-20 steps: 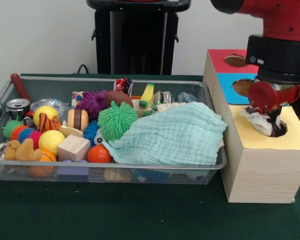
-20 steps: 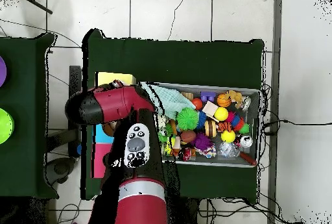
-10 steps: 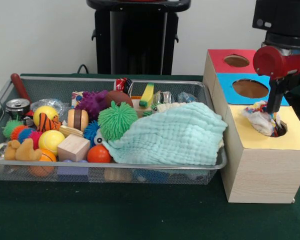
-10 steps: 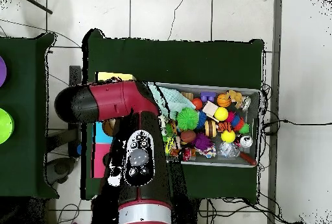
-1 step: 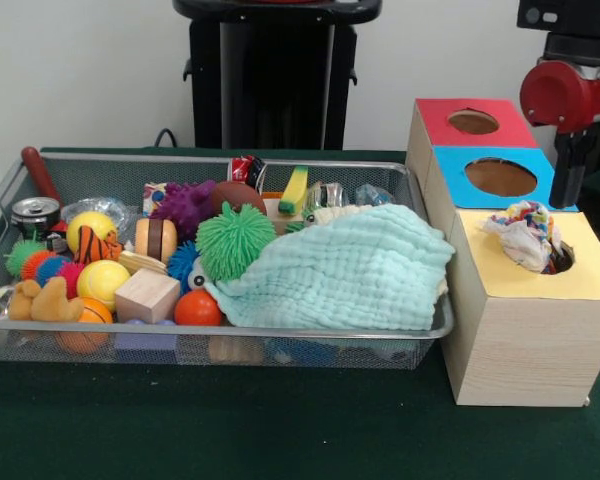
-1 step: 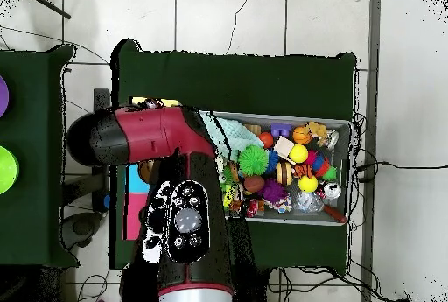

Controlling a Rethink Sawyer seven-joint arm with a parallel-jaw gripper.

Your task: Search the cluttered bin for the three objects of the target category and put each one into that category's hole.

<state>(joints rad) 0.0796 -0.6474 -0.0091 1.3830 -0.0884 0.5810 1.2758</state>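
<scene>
Cloth bundle (image 5: 525, 233) lies half in the yellow hole (image 5: 560, 258) of the wooden box (image 5: 525, 335), tool (image 5: 572, 170) hangs above it, open or closed I cannot tell, and next move probably needs pushing this bundle fully inside.

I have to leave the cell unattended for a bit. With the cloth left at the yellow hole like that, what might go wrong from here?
1. The crumpled cloth sits half out of the hole in the yellow box top; it may stay hung up and count as not dropped.
2. It partly plugs that hole, so the next item may jam.
3. The mint towel covers much of the bin, likely hiding things.
</scene>
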